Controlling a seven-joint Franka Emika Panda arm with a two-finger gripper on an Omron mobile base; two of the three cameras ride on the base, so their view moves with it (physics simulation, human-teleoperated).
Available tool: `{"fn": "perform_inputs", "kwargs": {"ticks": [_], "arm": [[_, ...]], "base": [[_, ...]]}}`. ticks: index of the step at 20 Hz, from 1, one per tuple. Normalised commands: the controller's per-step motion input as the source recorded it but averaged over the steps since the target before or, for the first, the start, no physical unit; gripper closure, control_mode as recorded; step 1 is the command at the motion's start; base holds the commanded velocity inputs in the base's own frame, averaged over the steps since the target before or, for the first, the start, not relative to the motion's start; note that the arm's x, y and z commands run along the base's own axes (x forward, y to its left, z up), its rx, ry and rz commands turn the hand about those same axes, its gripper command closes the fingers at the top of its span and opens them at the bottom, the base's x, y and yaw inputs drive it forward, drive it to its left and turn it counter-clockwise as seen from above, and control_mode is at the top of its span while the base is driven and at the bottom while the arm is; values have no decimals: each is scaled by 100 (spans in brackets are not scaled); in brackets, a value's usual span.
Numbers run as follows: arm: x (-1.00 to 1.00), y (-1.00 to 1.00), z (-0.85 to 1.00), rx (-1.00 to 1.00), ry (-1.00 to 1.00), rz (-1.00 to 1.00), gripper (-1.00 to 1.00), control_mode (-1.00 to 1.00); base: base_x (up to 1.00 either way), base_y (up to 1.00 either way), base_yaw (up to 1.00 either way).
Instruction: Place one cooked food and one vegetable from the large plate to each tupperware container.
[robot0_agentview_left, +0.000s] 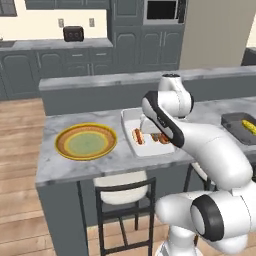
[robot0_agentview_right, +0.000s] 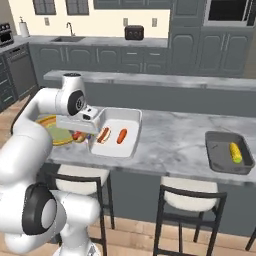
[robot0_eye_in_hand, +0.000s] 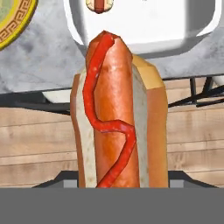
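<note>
Two hot dogs are in evidence: one lies in the white tupperware container (robot0_agentview_right: 131, 118) beside a small orange-red item, possibly a carrot, and a second hot dog (robot0_eye_in_hand: 116, 113) stands upright before the hand camera, its bun and ketchup line running up the middle of that view. The second hot dog is evidently clamped in the gripper (robot0_agentview_right: 80, 135), since it stands unsupported above the counter edge with floor and stool frames visible behind it; the fingers themselves show on either side of the bun's base. In the right base view the gripper is held well above the marble counter (robot0_agentview_right: 170, 135), between the large plate (robot0_agentview_left: 86, 141) and the white container. The plate appears bare in the left base view. The dark grey tupperware container (robot0_agentview_right: 220, 150) sits well apart at the far right of the counter and holds a corn cob (robot0_agentview_right: 235, 152) only. My judgement is that the white container already has its cooked item and vegetable, so the held hot dog is the cooked item owed to the grey one, and that is why it is carried rather than set down here. No brand, label or legible writing is found; the plate rim shows only a key-pattern border.
</note>
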Motion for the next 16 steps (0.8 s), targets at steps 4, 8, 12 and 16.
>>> {"fn": "perform_inputs", "kwargs": {"ticks": [4,8,12,16], "arm": [[0,0,0,0,0,0,100,100],[0,0,0,0,0,0,100,100],[0,0,0,0,0,0,100,100],[0,0,0,0,0,0,100,100]], "base": [[24,-100,0],[41,-100,0],[45,-100,0],[37,-100,0]]}}
